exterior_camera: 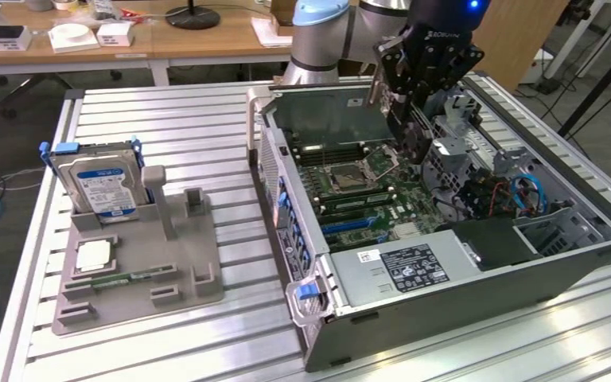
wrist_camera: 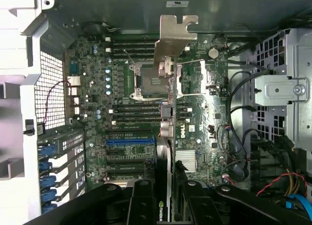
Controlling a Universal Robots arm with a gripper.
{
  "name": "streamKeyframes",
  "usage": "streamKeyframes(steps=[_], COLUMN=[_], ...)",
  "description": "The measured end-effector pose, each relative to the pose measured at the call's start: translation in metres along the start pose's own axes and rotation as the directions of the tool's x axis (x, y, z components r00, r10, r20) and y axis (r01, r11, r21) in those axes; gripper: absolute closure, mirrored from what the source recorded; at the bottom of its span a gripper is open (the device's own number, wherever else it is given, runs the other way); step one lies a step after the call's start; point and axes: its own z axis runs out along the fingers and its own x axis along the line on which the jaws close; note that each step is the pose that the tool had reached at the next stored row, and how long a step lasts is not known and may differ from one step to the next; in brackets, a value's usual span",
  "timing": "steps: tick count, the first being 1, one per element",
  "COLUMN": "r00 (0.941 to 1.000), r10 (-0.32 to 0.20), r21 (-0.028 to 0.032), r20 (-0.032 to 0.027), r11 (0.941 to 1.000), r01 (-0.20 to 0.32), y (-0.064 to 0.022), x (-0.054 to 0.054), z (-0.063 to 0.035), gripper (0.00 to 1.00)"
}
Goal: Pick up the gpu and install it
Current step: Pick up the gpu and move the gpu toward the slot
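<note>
gripper (wrist_camera: 165, 186) clamps gpu (wrist_camera: 173, 39) | arm pointing down over motherboard (wrist_camera: 122, 137)

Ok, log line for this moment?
end effector: shut on gpu | gpu: edge-on over motherboard inside open case | seated: cannot tell | hard drive: upright in holder beside case

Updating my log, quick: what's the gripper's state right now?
Gripper: closed on the thin flat black gpu card with silver metal bracket.

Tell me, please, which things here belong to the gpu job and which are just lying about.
In the job: gpu, held by the gripper; open case; motherboard.
Lying about: hard drive, memory stick, grey holder.
</note>
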Motion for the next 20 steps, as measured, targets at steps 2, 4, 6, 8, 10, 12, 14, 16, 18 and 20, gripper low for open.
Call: streamKeyframes(steps=[2,4,6,8,10,12,14,16,18,20], r00=[1.0000,1.0000,1.0000,1.0000,1.0000,1.0000,1.0000,1.0000,1.0000,1.0000], r10=[0.000,0.000,0.000,0.000,0.000,0.000,0.000,0.000,0.000,0.000], r21=[-0.0001,-0.0001,0.0000,0.0000,-0.0001,-0.0001,-0.0002,0.0000,-0.0001,-0.0001], r20=[0.0000,0.0000,0.0000,0.0000,0.0000,0.0000,0.0000,-0.0001,0.0000,0.0000], r11=[1.0000,1.0000,1.0000,1.0000,1.0000,1.0000,1.0000,1.0000,1.0000,1.0000], r01=[0.000,0.000,0.000,0.000,0.000,0.000,0.000,0.000,0.000,0.000], y=[0.0000,0.0000,0.0000,0.0000,0.0000,0.0000,0.0002,0.0004,0.0004,0.0004], x=[0.0000,0.0000,-0.0001,0.0000,0.0000,-0.0002,-0.0030,-0.0071,-0.0076,-0.0076], z=[0.0000,0.0000,0.0000,0.0000,0.0000,0.0001,0.0002,0.0002,0.0002,0.0002], gripper=[0.74,0.74,0.74,0.74,0.74,0.74,0.74,0.74,0.74,0.74])
